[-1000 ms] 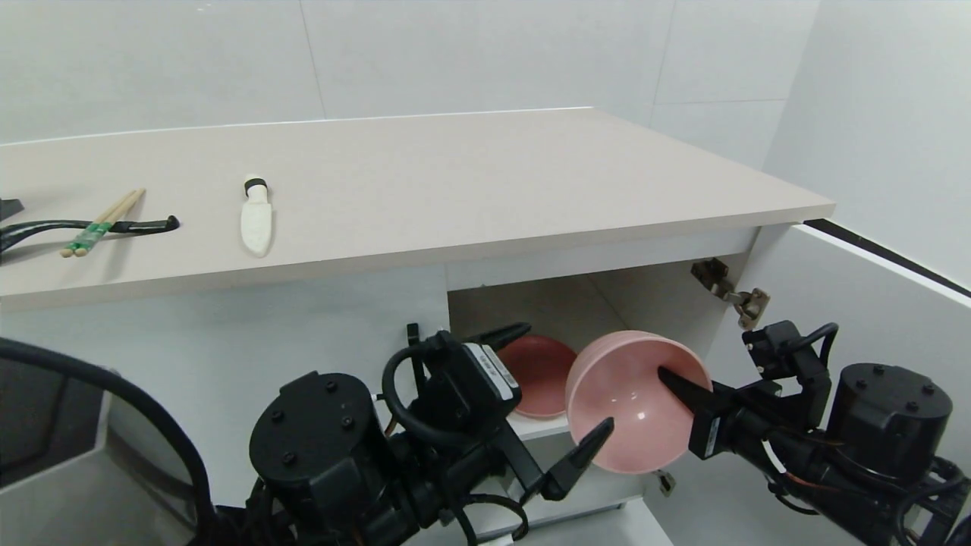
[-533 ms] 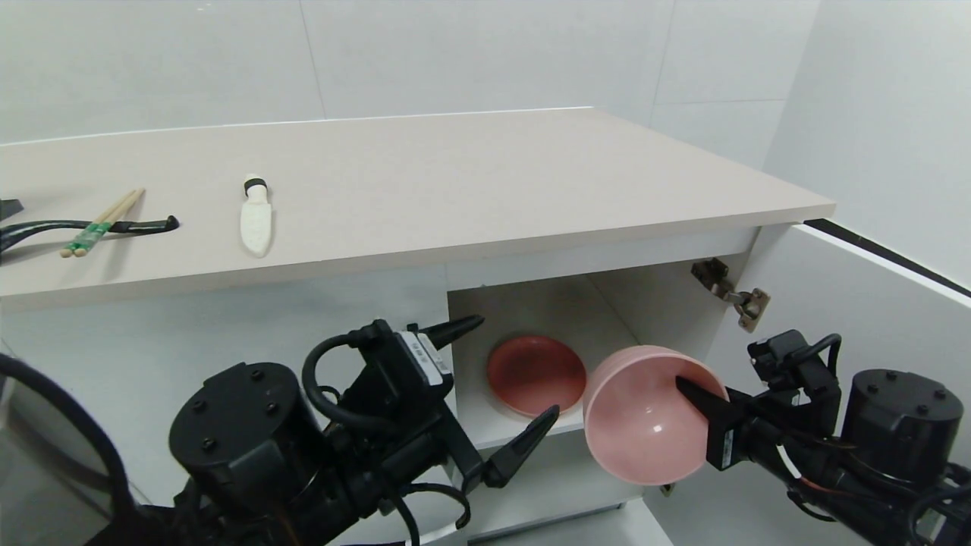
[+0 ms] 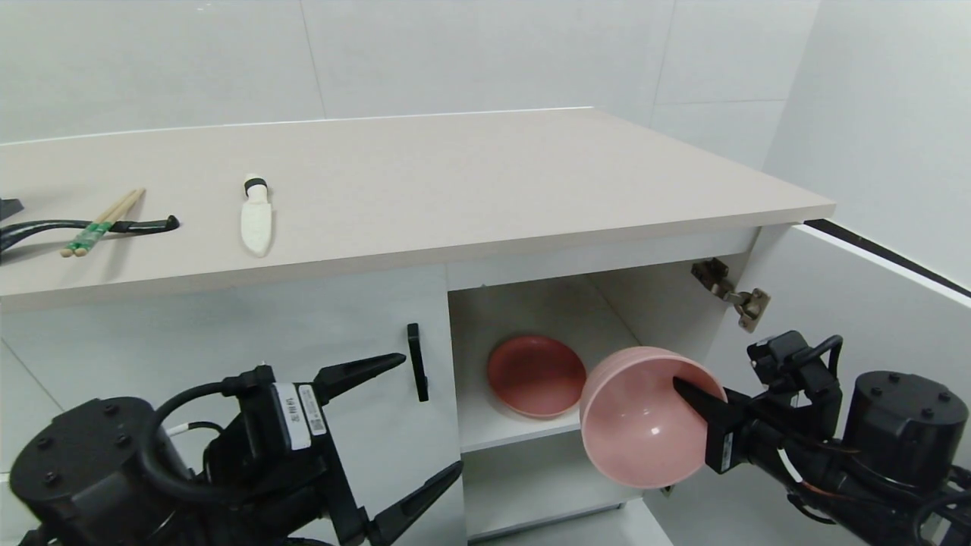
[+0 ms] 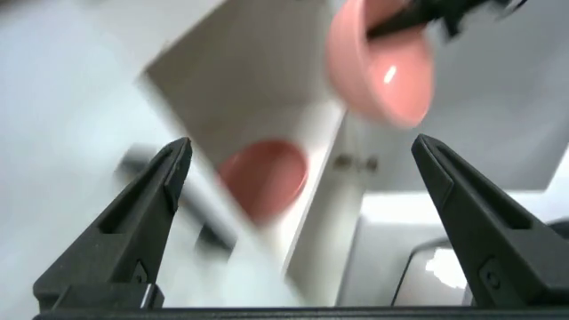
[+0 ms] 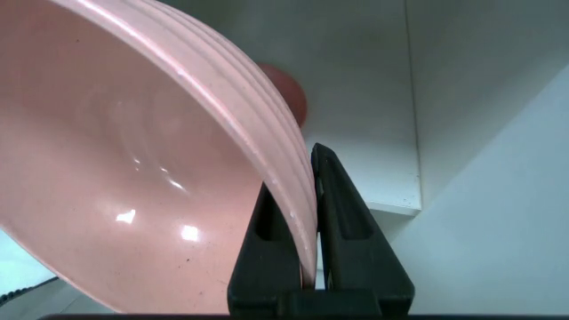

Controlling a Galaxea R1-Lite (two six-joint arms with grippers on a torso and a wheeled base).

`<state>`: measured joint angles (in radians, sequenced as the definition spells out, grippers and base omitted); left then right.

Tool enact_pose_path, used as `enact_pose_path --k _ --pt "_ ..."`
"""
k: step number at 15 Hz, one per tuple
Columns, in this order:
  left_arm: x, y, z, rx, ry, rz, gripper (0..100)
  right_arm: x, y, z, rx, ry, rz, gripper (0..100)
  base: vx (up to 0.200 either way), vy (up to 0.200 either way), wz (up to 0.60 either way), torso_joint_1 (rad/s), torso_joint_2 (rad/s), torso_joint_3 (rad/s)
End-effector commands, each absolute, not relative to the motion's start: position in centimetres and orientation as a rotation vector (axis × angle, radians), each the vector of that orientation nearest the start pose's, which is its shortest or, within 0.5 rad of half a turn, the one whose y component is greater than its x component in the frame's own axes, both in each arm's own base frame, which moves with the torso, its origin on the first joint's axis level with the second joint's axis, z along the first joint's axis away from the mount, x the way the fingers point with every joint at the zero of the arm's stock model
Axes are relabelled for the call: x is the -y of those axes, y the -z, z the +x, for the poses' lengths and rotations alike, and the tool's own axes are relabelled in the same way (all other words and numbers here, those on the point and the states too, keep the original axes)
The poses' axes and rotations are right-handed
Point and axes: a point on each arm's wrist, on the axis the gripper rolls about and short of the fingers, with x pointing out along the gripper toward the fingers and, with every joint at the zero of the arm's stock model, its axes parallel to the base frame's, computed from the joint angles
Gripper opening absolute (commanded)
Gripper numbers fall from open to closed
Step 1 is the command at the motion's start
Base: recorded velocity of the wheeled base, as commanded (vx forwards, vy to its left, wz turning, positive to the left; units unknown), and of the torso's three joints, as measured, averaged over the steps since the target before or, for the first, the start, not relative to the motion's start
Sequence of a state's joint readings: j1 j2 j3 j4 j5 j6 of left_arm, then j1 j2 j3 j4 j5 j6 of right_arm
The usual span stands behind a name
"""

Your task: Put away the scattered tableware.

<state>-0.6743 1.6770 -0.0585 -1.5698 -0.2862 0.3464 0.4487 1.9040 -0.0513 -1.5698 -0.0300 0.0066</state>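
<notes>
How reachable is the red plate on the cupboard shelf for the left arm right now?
Probably reachable: the left gripper is open, low before the closed door, and the opening's left side is free. The bowl pinched by the right gripper hangs just right of the plate.

A pink bowl shows a glossy, glazed finish, with bright highlights inside and fine ribs round its smooth outer wall; the red dish looks duller. The countertop is smooth, matt beige. The cabinet door is smooth white with a black handle, and the hinge is bare metal. The chopsticks look wooden. The fingers of the left gripper and right gripper appear to be matt black plastic.
</notes>
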Motion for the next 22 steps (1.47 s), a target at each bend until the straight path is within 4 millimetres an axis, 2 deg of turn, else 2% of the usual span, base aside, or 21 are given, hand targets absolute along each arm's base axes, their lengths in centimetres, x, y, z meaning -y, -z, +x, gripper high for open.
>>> enact_pose_path --k 1,3,6,8,11,14,16,18,20,22 --pt "11.3 -11.8 14.3 0.117 0.920 0.331 100 -9.5 -6.8 19.7 -0.270 -0.417 -0.061 0 0.000 0.000 0.00 0.000 0.00 0.000" --pt "10.7 -12.4 14.2 0.141 0.890 0.302 100 -9.1 -6.5 18.9 -0.301 -0.417 -0.071 0 0.000 0.000 0.00 0.000 0.00 0.000" --pt "10.6 -12.6 14.2 0.146 0.881 0.302 100 -8.8 -7.4 18.5 -0.260 -0.413 -0.061 0 0.000 0.000 0.00 0.000 0.00 0.000" --pt "10.2 -13.3 13.7 0.190 0.869 0.296 100 -8.7 -8.0 18.3 -0.233 -0.410 -0.054 0 0.000 0.000 0.00 0.000 0.00 0.000" --pt "10.2 -13.1 13.7 0.163 0.875 0.302 100 -8.8 -7.9 18.3 -0.240 -0.406 -0.045 0 0.000 0.000 0.00 0.000 0.00 0.000" --pt "9.8 -13.7 13.0 0.178 0.873 0.270 100 -10.7 -8.2 17.6 -0.248 -0.487 0.078 0 0.000 0.000 0.00 0.000 0.00 0.000" --pt "8.9 -15.1 11.9 0.246 0.855 0.234 100 -11.3 -8.5 18.0 -0.244 -0.494 0.150 0 0.000 0.000 0.00 0.000 0.00 0.000" --pt "7.5 -15.6 10.6 0.231 0.824 0.208 100 -11.3 -8.5 18.0 -0.250 -0.494 0.170 0 0.000 0.000 0.00 0.000 0.00 0.000" --pt "5.2 -14.4 7.3 0.065 0.837 0.191 100 -11.8 -8.2 17.9 -0.277 -0.507 0.197 0 0.000 0.000 0.00 0.000 0.00 0.000" --pt "4.7 -14.4 6.4 0.076 0.848 0.182 100 -12.3 -7.0 18.7 -0.330 -0.494 0.224 0 0.000 0.000 0.00 0.000 0.00 0.000"
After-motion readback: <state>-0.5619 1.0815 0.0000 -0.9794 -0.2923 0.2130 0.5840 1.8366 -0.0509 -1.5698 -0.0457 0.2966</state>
